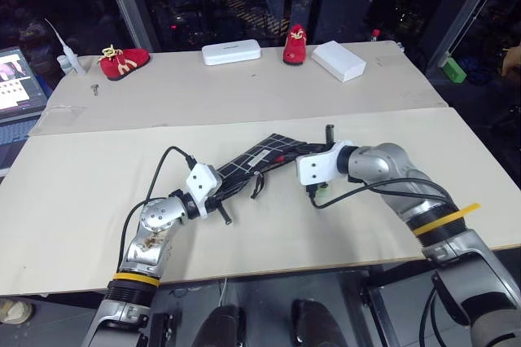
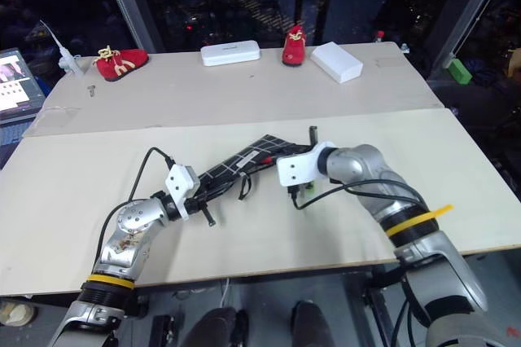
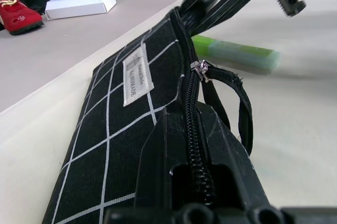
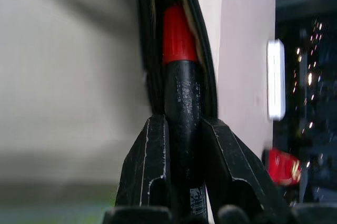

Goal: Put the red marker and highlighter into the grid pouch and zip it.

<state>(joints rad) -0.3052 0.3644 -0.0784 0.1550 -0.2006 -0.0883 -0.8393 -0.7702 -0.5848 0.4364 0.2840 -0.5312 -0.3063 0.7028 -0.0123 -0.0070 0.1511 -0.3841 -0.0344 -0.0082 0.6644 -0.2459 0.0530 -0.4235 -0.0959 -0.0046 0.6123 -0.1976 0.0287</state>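
The grid pouch (image 1: 262, 155), black with white lines and a white label (image 3: 135, 75), lies at mid-table with its zipper partly open. My left gripper (image 1: 226, 190) is shut on the pouch's near end, its fingers clamped along the zipper. My right gripper (image 4: 181, 124) is shut on the red marker (image 4: 178, 39), gripping its dark part. The marker's red end pokes into the pouch's open far end. On the table just beside that opening, under the right gripper (image 1: 303, 154), lies the light-green highlighter (image 3: 237, 56). The zipper's black pull loop (image 3: 239, 105) hangs to the side.
Two small red shoes (image 1: 124, 60) (image 1: 295, 46) and two white cases (image 1: 231, 52) (image 1: 339, 60) line the table's far side. A small bottle (image 1: 69, 58) and a laptop (image 1: 16, 86) are at the far left. A green block (image 1: 453, 70) sits beyond the right edge.
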